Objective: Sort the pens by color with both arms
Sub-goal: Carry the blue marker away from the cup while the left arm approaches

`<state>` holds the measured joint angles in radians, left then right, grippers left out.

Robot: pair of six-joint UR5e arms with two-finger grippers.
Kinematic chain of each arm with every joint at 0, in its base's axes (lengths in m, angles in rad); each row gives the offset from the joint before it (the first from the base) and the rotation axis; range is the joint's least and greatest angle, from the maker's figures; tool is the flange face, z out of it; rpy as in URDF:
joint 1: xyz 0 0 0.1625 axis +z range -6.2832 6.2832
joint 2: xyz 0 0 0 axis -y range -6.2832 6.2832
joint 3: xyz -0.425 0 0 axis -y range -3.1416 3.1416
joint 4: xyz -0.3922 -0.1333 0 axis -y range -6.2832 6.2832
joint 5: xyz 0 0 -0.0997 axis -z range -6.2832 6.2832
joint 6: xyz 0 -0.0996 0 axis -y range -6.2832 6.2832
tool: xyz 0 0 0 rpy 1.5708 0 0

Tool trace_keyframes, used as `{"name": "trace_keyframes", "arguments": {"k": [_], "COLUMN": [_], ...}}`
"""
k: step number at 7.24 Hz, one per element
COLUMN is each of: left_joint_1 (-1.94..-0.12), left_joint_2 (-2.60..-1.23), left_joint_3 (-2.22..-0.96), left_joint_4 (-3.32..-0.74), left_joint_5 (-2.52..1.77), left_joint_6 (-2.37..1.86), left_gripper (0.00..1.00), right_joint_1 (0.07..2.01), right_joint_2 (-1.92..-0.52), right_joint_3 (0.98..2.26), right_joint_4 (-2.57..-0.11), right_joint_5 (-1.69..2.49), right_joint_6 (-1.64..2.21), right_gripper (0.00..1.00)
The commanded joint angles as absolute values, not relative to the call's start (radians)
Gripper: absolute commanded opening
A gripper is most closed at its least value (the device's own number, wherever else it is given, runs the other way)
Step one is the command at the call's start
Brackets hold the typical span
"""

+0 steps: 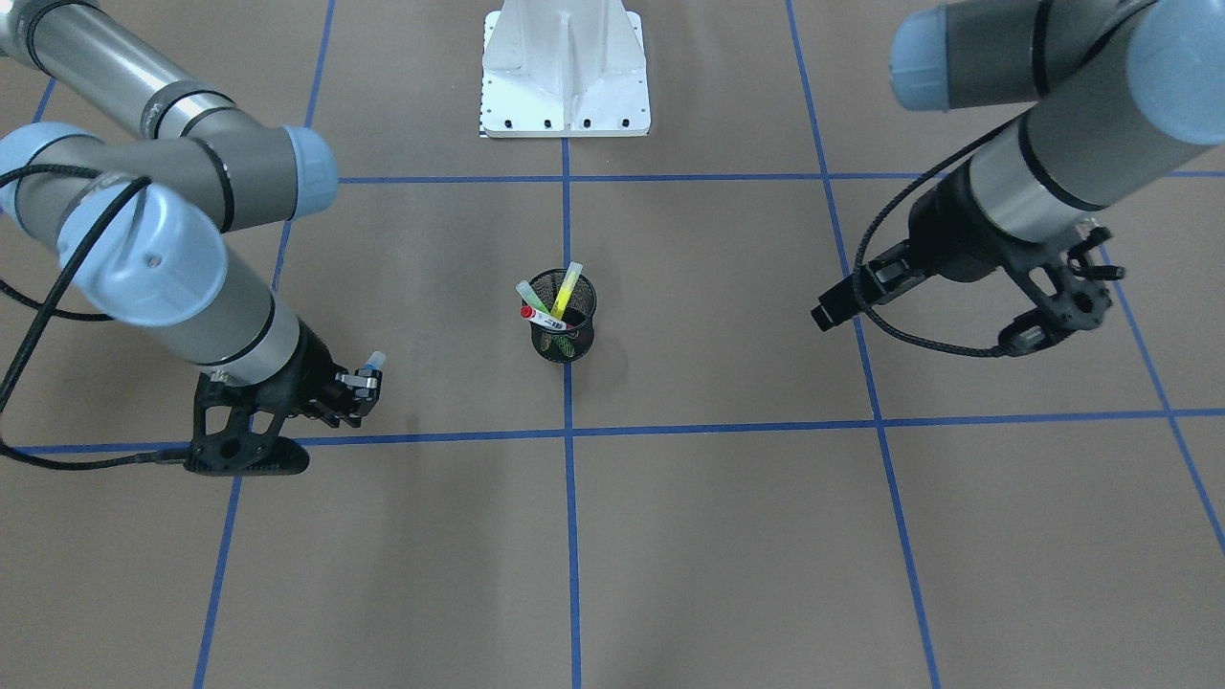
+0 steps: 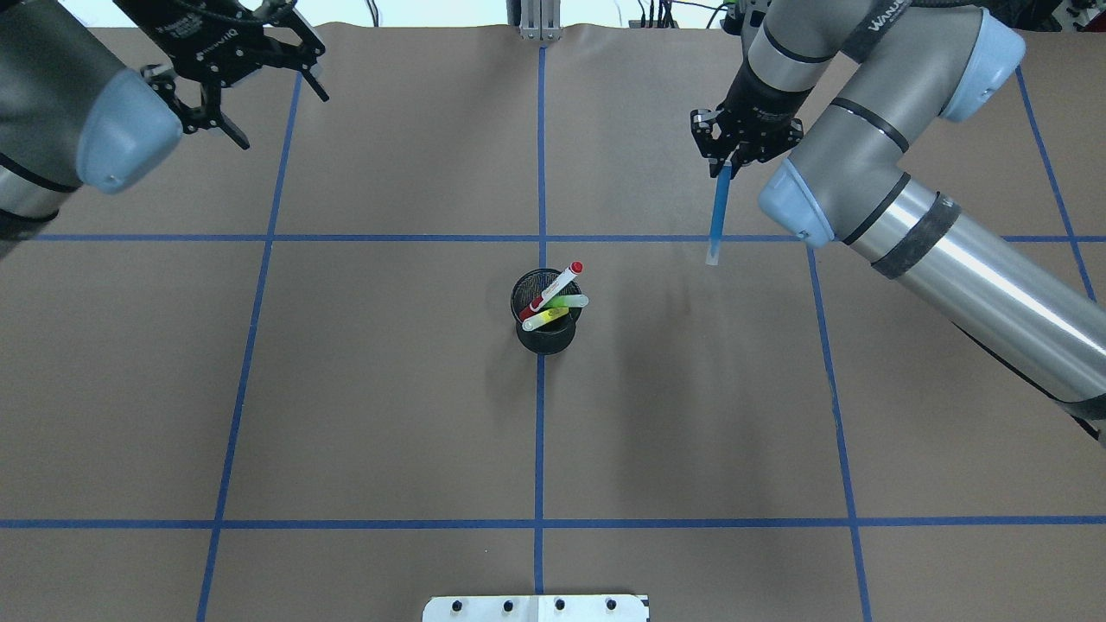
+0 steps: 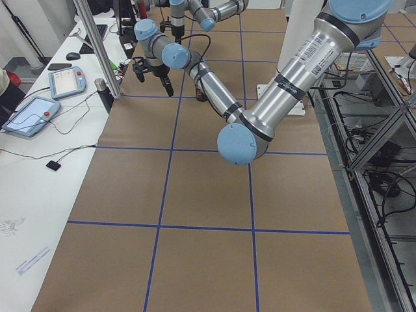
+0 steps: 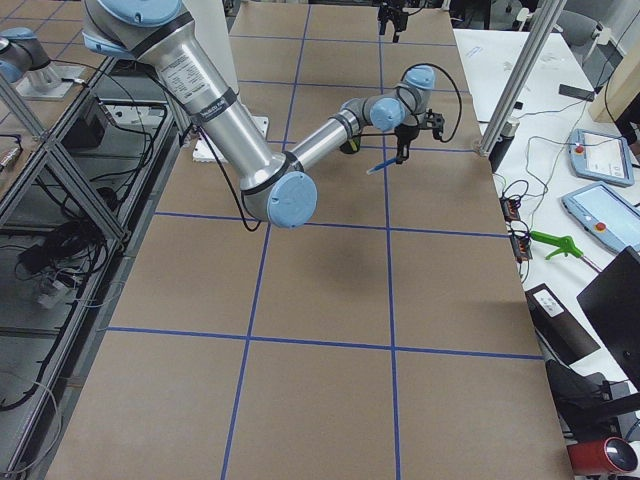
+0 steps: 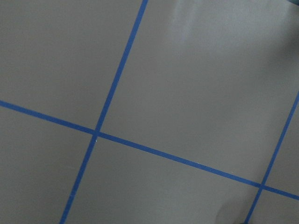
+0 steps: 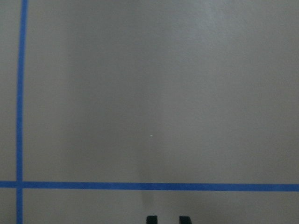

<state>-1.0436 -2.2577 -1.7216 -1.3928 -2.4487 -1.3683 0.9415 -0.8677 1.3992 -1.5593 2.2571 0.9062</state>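
The left tool [image 2: 283, 121] is held wide apart near the bench's [image 2: 389, 389] far edge. At centre, the red-and-white pen [image 2: 554, 288], green pen [image 2: 572, 301] and yellow pen [image 2: 543, 320] are leaned in the mesh cup [image 2: 546, 342]. The blue pen [image 2: 718, 212] is clamped by the right tool [image 2: 728, 162] and hung tilted, tip downward, well apart from the cup.

Off to the right, the right gripper [image 2: 726, 160] pinches the top of a blue pen [image 2: 716, 220]. In the middle of the table [image 2: 389, 389], a black mesh cup [image 2: 544, 339] holds a red pen [image 2: 554, 288], a green pen [image 2: 571, 301] and a yellow pen [image 2: 543, 320] (all leaning). The left gripper [image 2: 285, 121] hovers with its jaws spread wide.
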Motion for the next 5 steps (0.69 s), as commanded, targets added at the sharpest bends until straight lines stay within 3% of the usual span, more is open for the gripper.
{"name": "trace_keyframes", "arguments": {"k": [1,4,5], "left_joint_1": [-0.874,-0.705,-0.669], "left_joint_2": [-2.27,-2.334,-2.389], "left_joint_3": [-1.726,-1.692,-1.608], "left_joint_4": [-1.55,-1.627,-1.69], "left_joint_5": [-2.319,-2.166,-2.116], "left_joint_6": [-1.733,-2.049,-2.151], "left_gripper": [1.0,1.0,1.0], "right_joint_1": [0.945,0.891,0.879], "right_joint_2": [-0.827,-0.71,-0.692], "right_joint_3": [1.235,1.218,1.183], "right_joint_4": [-1.563,-1.652,-1.646], "right_joint_5": [2.316,2.356,2.349], "right_joint_6": [0.922,0.962,0.916], "right_gripper": [0.13,0.13,0.13]}}
